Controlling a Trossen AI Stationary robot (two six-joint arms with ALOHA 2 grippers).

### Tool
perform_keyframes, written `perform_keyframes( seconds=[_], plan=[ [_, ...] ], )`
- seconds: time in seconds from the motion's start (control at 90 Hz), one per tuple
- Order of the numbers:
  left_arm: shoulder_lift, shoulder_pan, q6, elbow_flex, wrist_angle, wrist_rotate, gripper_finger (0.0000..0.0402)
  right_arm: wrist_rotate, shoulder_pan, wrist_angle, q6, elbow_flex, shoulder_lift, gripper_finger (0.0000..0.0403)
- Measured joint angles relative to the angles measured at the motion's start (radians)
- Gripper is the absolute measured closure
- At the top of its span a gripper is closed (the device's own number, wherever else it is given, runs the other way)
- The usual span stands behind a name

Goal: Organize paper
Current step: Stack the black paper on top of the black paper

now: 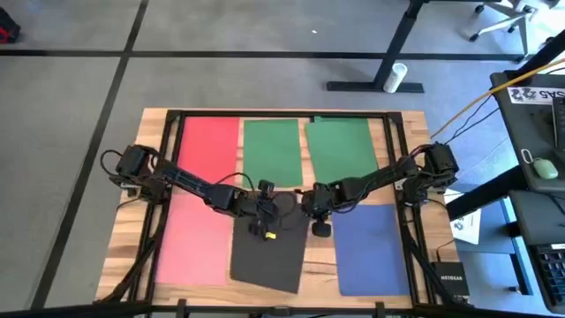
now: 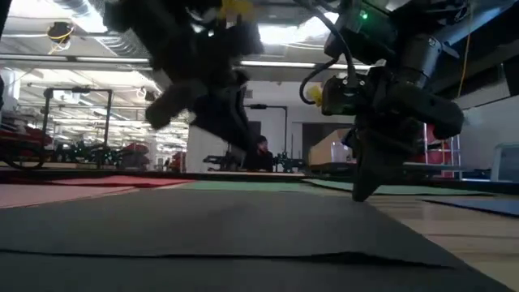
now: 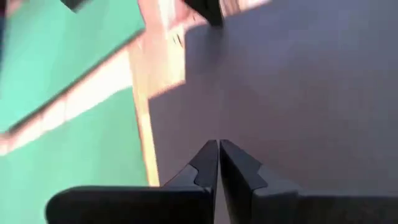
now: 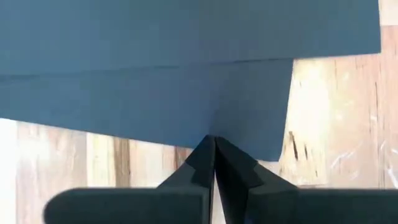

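We judge the sort barely begun: sheets lie spread flat over the counter (image 1: pixel 402 159), red sheet (image 1: pixel 210 141) and 2 green sheets (image 1: pixel 274 150) at the far side, pink sheet (image 1: pixel 192 243), dark grey sheet (image 1: pixel 269 256), blue sheet (image 1: pixel 371 247) near us. Left hand (image 3: pixel 217 149) fingers together over grey's edge; right hand (image 4: pixel 213 144) fingers together at grey's edge. Little bare wood between sheets, so tight room.

The pale, streaky-grained wooden tabletop (image 1: pixel 402 155) has a smooth, faintly scuffed finish. On it lie thin, flat, matt sheets of paper: red (image 1: pixel 210 140), green (image 1: pixel 272 150), dark grey (image 1: pixel 269 256) and blue (image 1: pixel 371 247). The dark gripper fingers (image 4: pixel 199 163) look like matt plastic.
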Motion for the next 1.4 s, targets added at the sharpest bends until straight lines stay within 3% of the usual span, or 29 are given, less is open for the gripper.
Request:
perform_keyframes(
  seconds=[0.389,0.744,1.022,1.4],
  plan=[
    [-0.041,-0.009,-0.078,0.017,-0.302,-0.012,0.0401,-0.004,0.0,-0.003,0.001,0.0,0.0,0.0403],
    [-0.033,-0.065,-0.158,0.016,-0.413,-0.012,0.0401,-0.018,0.0,-0.056,0.0,0.004,-0.039,0.0403],
    [-0.034,-0.026,-0.301,0.003,-0.651,-0.114,0.0401,-0.008,0.0,-0.125,0.003,0.004,-0.056,0.0403],
    [-0.033,0.11,-0.28,-0.108,-0.606,-0.08,0.0401,-0.012,0.001,-0.117,0.003,0.005,-0.057,0.0403]
  ],
)
